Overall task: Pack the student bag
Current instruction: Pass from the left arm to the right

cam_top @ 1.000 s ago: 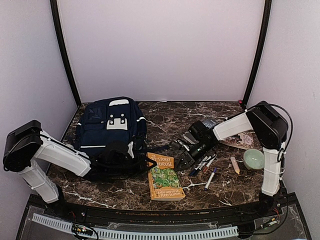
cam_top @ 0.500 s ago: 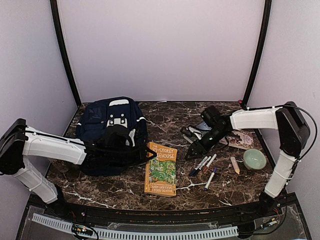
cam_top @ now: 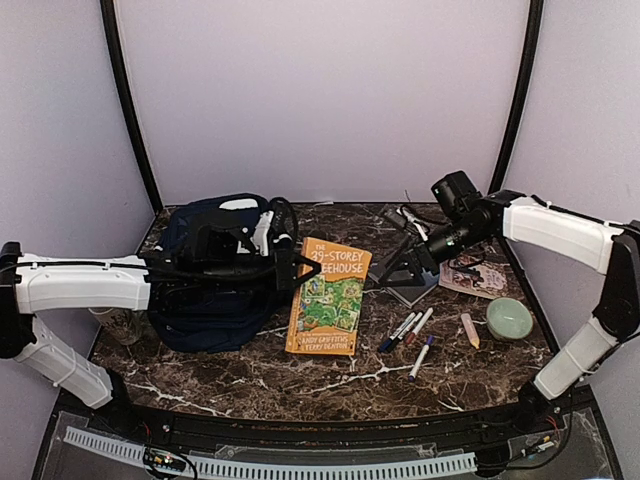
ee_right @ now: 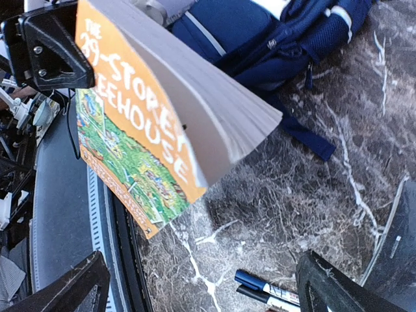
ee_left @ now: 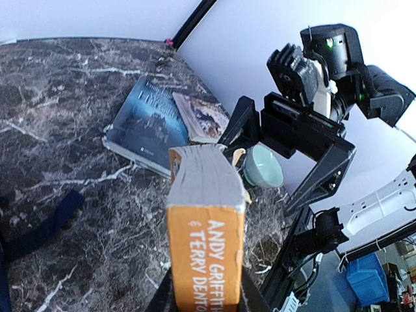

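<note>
Left claw (cam_top: 292,268): closed on the spine edge of an orange paperback (cam_top: 330,295), one finger on each face, holding it tilted above the table (cam_top: 320,375). Right claw (cam_top: 400,270): jaws spread wide, holding nothing, poised just beyond the paperback's far edge.

Student bag (cam_top: 200,310): navy fabric with a thin white stripe, lying at the left rear of the dark marbled table, partly beneath the left arm and just left of the paperback.

Orange paperback: the cover reads "THE 39-STOREY TREEHOUSE" and, at its foot, "ANDY GRIFFITHS & TERRY DENTON". The spine repeats the authors' names.

Dark blue book (ee_left: 146,120): flat on the table below the right claw, title too blurred to read.

Small booklet (cam_top: 470,280): touching the blue book's right side, writing not legible.

Pale green bowl (cam_top: 508,318): upright near the right edge.

Markers (cam_top: 410,325): a loose cluster right of the paperback.

Short wooden pencil (cam_top: 469,330): between the markers and the bowl.
</note>
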Robot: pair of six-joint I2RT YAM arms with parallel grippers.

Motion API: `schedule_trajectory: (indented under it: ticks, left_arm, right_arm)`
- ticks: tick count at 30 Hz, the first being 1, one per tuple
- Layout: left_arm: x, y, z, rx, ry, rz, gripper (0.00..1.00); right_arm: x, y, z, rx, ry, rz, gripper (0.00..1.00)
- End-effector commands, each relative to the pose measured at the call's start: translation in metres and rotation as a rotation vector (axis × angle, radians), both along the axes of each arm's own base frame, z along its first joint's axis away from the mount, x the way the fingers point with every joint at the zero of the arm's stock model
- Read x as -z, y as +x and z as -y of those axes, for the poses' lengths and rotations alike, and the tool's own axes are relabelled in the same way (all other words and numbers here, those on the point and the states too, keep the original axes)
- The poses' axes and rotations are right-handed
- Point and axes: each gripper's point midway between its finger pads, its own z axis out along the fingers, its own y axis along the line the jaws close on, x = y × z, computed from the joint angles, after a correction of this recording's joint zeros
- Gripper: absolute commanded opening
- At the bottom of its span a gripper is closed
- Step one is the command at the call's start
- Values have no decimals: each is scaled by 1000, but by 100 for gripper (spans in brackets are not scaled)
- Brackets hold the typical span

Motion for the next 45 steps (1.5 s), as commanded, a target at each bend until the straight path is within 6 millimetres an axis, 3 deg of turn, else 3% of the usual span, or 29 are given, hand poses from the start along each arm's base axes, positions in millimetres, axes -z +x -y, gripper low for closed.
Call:
schedule_trajectory:
  ticks: [1, 5, 13, 22, 30, 34, 40, 41, 45]
  left_arm:
    - [-125, 11, -9, -67, -265, 253, 0]
    - [-149, 11, -8, -60, -331, 306, 0]
    - [-177, 11, 8, 14, -386, 340, 0]
    - [-186, 15, -9, 49, -510, 319, 0]
    - [-174, 32, -22, 10, -527, 285, 0]
    - [-173, 35, -23, 12, -547, 266, 0]
    - [-182, 30, -20, 52, -573, 247, 0]
    - [-183, 30, -19, 60, -574, 245, 0]
    - [-182, 30, -16, 71, -572, 234, 0]
  right_arm:
    - [-50, -2, -2, -9, 120, 137, 100]
    - [-71, 1, -9, 12, 213, 150, 100]
    - [-91, 9, -23, -1, 332, 140, 100]
    - [-100, -8, -31, -101, 484, 29, 99]
    - [-109, -15, -41, -119, 535, -64, 89]
    - [-105, -2, -45, -68, 524, -71, 90]
    - [-76, 34, -48, 55, 402, -2, 99]
    - [-83, 39, -50, 55, 409, 22, 100]
    - [-85, 36, -57, -11, 445, -47, 100]
